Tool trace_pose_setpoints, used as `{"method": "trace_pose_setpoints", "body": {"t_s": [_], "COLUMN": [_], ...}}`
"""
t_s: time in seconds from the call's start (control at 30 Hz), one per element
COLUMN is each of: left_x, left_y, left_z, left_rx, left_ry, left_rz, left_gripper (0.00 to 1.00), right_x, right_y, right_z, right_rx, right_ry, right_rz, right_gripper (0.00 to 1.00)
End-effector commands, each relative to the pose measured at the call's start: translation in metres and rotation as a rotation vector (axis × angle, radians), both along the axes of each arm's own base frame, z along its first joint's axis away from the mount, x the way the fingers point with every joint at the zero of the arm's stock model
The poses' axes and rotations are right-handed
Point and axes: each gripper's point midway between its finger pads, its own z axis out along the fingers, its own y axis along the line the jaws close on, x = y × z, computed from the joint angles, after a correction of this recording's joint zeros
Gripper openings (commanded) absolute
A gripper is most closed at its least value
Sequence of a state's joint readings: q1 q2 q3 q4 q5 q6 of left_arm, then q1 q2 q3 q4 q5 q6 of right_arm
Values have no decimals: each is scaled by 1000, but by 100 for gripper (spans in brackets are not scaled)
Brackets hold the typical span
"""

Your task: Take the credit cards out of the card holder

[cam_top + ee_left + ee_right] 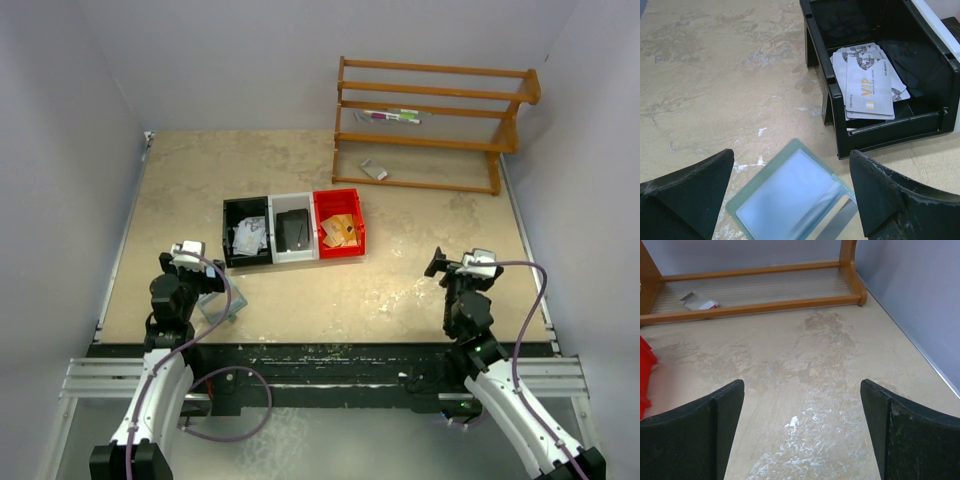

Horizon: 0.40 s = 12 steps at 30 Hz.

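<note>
Grey-green card holder (785, 200) lies flat on the worktop (715, 75), just beside the black bin's (880, 135) near corner. Left claw (791, 157) is above it, fingers spread wide, pinching nothing; contact with the holder can't be told. A grey strip shows at the holder's near edge, unclear what it is. Credit cards (867, 82) are stacked in the black bin, pale grey-blue, top one with an orange-yellow VIP mark. Right claw (802, 387) is spread too, empty, over bare worktop and facing the wooden rack (755, 310). Grey bin (293, 232) and red bin (340, 224) sit right of the black one.
</note>
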State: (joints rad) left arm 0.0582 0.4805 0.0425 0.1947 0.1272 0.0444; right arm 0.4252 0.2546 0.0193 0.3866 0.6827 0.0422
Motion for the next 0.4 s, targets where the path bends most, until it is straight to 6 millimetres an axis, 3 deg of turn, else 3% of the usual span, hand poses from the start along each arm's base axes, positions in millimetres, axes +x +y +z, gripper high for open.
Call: {"method": "trace_pose_setpoints", "body": {"t_s": [0.0, 0.37], "left_x": [7, 8], "left_y": [-1, -4], "left_z": [20, 21], "left_rx": [-8, -3], "left_ry": [-70, -70], "left_rz": [-5, -24], "left_gripper": [99, 99], "right_x": [1, 0], "right_y": [-2, -2], "right_z": [3, 4], "right_rx": [15, 18], "right_ry": [-21, -26], "right_rz": [-13, -17], "right_gripper": [100, 100]}}
